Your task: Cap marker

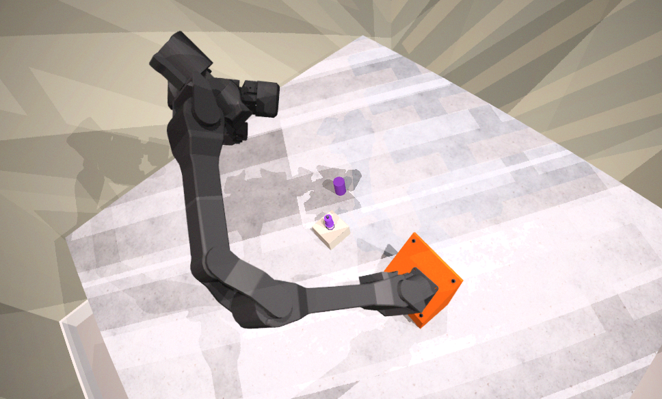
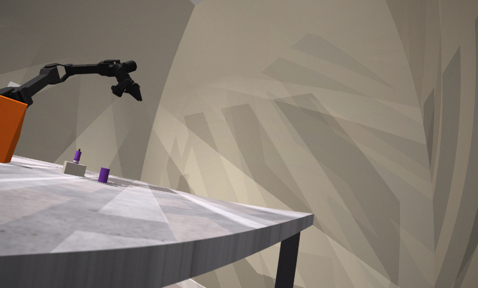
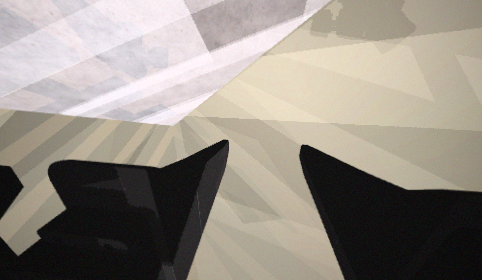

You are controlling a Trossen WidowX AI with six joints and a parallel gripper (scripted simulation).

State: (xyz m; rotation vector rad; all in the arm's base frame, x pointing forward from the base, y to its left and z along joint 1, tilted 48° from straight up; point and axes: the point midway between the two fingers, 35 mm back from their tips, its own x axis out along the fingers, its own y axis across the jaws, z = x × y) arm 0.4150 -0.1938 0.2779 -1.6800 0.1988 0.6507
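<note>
The purple marker [image 1: 329,222] [image 2: 77,155] stands upright in the pale holder block [image 1: 333,241] [image 2: 74,169], with its dark tip up and bare. The purple cap [image 1: 339,186] [image 2: 103,175] stands loose on the table a short way from the block, touching neither block nor marker. My gripper [image 2: 129,97] [image 3: 263,147] is open, with nothing between its fingers. It hangs high above the table, well away from the cap and marker. The wrist view shows neither of them, only a table corner and the ground beyond.
The arm's orange base [image 1: 431,263] [image 2: 11,129] stands on the table [image 1: 513,258] [image 2: 140,218], near the holder block. The arm [image 1: 205,199] reaches around the left side in the top view. A pale-walled box [image 1: 70,326] shows beyond the table's lower left edge.
</note>
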